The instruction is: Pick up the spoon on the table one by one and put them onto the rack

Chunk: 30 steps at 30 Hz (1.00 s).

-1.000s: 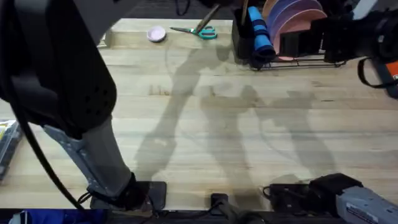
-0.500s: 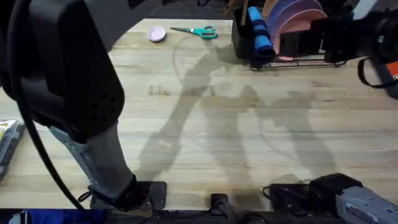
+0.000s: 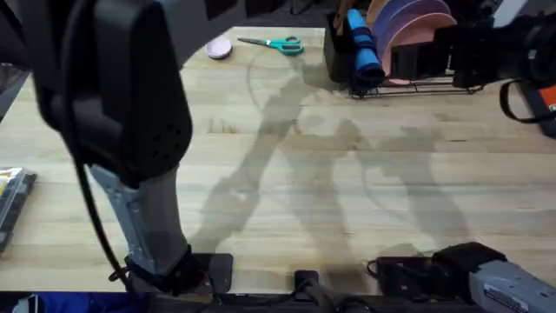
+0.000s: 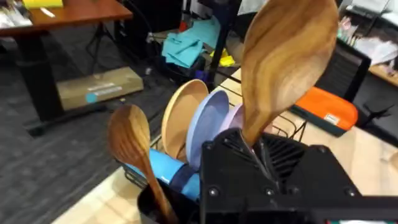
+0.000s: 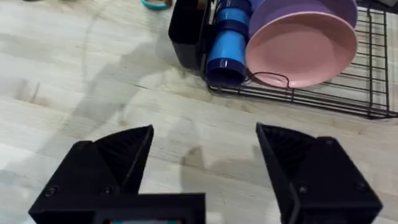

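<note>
At the top right of the overhead frame your rack (image 3: pixel 417 65) sits on the table (image 3: pixel 347 174), plates and blue cup inside. Your left tool (image 4: pixel 261 155) is clamped on one spoon (image 4: pixel 286 62); the other spoon (image 4: pixel 134 146) stands in the caddy. Your right tool (image 5: pixel 205 152) hangs spread wide, holding nothing. Scissors (image 3: pixel 276 43) at top centre.

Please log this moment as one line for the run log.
left gripper: shut on spoon, over rack | second spoon: in caddy | right gripper: open, empty
</note>
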Each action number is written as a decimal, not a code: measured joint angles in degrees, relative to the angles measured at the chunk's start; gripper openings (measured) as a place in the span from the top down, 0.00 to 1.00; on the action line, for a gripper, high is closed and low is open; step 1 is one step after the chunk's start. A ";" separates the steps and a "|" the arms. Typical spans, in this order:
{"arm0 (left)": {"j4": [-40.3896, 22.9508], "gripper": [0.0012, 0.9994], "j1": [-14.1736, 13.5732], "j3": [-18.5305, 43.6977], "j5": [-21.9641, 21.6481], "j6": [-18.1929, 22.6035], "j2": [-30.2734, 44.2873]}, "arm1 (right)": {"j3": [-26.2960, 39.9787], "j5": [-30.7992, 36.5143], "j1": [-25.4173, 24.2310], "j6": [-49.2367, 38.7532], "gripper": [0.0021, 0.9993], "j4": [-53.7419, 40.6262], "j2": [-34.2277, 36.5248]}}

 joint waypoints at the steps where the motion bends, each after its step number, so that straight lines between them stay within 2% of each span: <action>1: 0.04 0.96 -0.02 0.00 0.00 -1.11 0.59 | 0.00 0.00 0.00 0.00 0.00 0.00 0.00; 9: 2.45 0.96 -0.32 0.00 0.00 -6.93 4.78 | 0.00 0.00 0.00 0.00 0.00 0.00 0.00; 15: 2.48 0.96 -0.93 0.00 0.02 -8.00 4.86 | 0.00 0.00 0.00 0.00 0.00 0.00 0.00; 19: -0.60 0.96 -1.04 0.00 0.04 -8.15 4.86 | 0.00 0.00 0.00 0.00 0.00 0.00 0.00; 24: -7.12 0.96 -1.02 0.00 0.00 -5.39 4.88 | 0.00 0.00 0.00 0.00 0.00 0.00 0.00; 30: -11.53 0.96 -1.04 0.02 0.00 -0.84 4.88 | 0.00 0.00 0.00 0.00 0.00 0.00 0.00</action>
